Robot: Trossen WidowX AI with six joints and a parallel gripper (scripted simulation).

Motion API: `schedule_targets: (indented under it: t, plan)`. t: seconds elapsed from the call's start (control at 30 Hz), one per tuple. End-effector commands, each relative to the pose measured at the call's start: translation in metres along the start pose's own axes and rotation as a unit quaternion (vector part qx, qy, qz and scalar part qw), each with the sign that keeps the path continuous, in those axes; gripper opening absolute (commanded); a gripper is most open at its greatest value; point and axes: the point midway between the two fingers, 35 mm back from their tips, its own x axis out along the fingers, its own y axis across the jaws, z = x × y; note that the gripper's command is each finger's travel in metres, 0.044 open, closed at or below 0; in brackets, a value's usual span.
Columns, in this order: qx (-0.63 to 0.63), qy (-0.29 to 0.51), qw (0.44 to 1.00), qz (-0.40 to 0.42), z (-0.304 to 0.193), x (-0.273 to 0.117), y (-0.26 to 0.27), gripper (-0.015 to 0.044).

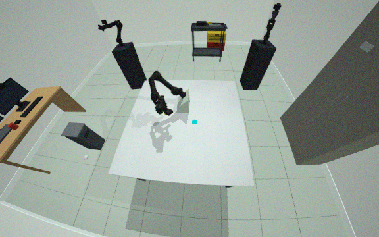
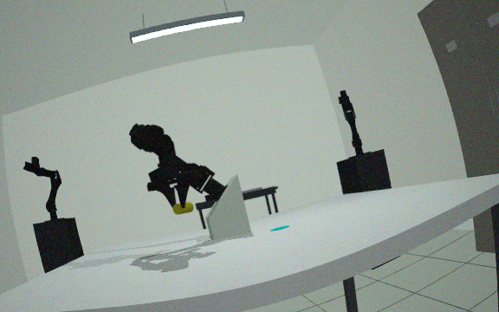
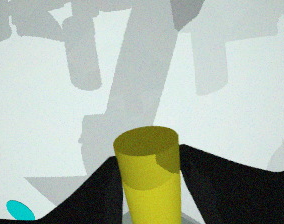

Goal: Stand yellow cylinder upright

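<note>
The tool grips the yellow cylinder across its middle, above the desk; I judge it stiff, light, maybe slippery.

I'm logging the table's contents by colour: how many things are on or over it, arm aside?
Yellow: 1, the yellow cylinder, held in the gripper above the table
Cyan: 1, the cyan circle
Pale grey: 1, the wedge
Total: 3

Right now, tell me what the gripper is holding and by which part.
The gripper is shut on the yellow tall cylinder, pinching its curved sides partway along its length, with one flat end sticking out; it hangs above the white table.
</note>
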Motion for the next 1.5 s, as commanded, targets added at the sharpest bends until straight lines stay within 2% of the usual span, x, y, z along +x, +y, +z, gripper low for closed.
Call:
schedule_targets:
  t: [0.0, 0.77, 1.47]
  plan:
    - [-0.032, -0.001, 0.999, 0.004, 0.0, -0.002, 0.012, 0.0105]
    - [-0.219, -0.006, 0.976, 0.019, -0.017, -0.011, 0.078, 0.0105]
    - [-0.4, -0.004, 0.916, 0.027, -0.045, -0.017, 0.131, 0.0105]
